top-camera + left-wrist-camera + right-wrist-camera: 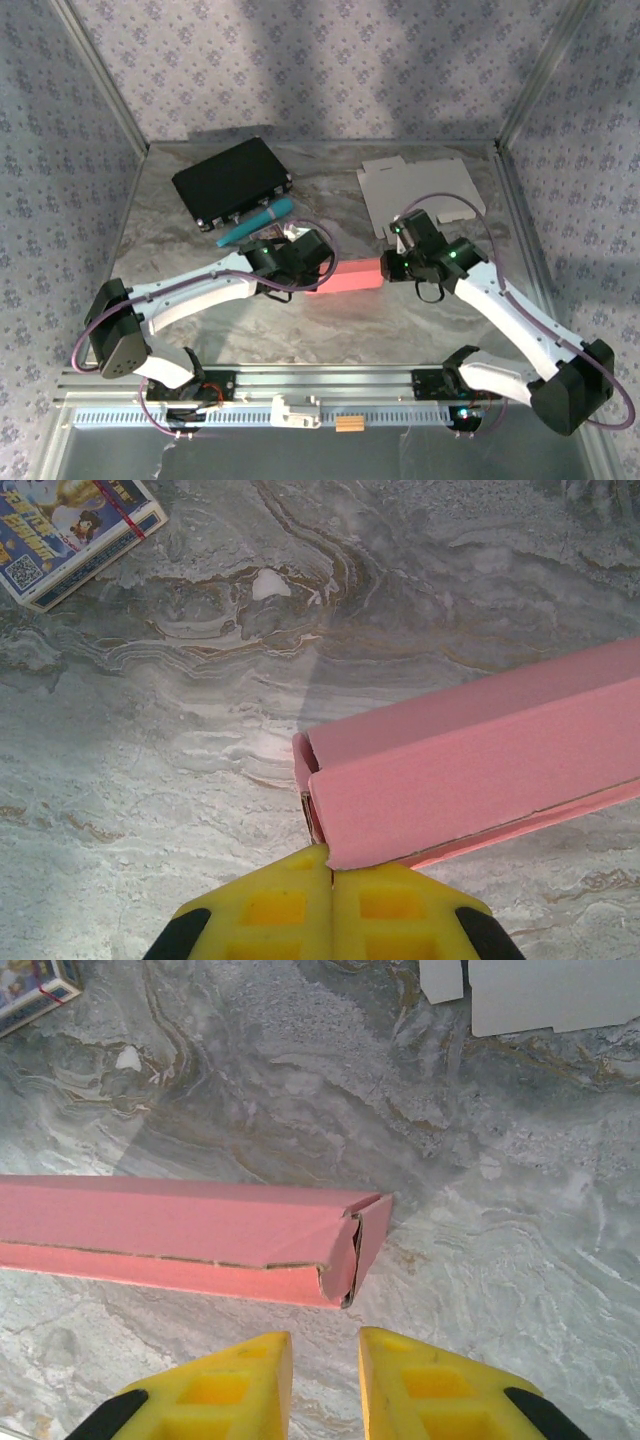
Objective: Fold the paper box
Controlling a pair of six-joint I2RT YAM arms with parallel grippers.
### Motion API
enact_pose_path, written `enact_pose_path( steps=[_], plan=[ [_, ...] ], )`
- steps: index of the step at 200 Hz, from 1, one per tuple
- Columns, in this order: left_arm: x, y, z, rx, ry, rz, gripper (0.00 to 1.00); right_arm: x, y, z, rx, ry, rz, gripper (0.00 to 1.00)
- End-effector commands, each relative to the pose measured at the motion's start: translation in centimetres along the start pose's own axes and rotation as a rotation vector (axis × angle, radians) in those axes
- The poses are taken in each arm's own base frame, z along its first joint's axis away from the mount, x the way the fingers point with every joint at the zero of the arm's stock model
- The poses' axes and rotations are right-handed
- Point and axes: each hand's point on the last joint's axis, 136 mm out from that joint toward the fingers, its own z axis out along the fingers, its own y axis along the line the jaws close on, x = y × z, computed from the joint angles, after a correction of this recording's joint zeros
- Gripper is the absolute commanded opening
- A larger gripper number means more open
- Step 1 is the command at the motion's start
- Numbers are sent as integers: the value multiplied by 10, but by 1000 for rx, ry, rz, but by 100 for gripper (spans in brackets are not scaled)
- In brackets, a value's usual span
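With the pink paper box (345,277) lying mid-table, the left gripper (331,880), fingers pressed together against its left end, should brace it while the right gripper (325,1350), fingers narrowly parted and empty, presses the loose right-end flap (368,1235) squarely inward.

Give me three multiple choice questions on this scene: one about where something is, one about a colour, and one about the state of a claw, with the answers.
1. Where on the table does the flat white cardboard blank lie? A near left corner; B far right part; C dead centre.
2. What colour is the paper box between the arms? A green; B pink; C brown.
3. How does the right claw stand? A fingers apart, nothing between them; B fingers pressed together; C clamped on the box.
Answers: B, the top view shows it far and to the right; B, both wrist views show pink card; A, the right wrist view shows bare table through the gap.
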Motion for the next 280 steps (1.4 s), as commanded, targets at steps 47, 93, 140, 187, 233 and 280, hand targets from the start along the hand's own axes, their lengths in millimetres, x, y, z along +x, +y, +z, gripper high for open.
enact_pose_path(
  steps=[47,93,140,187,233,280],
  plan=[
    [10,3,4,-28,53,41,0,-15,0,6,39,-5,-42,26],
    [10,3,5,-30,53,44,0,-17,0,11,53,3,-47,21],
    [9,3,5,-29,53,47,0,-19,-5,14,84,4,-70,16],
    [9,3,5,-30,55,50,0,-20,-6,16,94,-4,-77,6],
    [8,2,6,-29,57,53,0,-21,-9,14,108,-6,-90,0],
    [9,1,8,-29,65,57,0,-19,-13,18,120,10,-112,0]
  ],
)
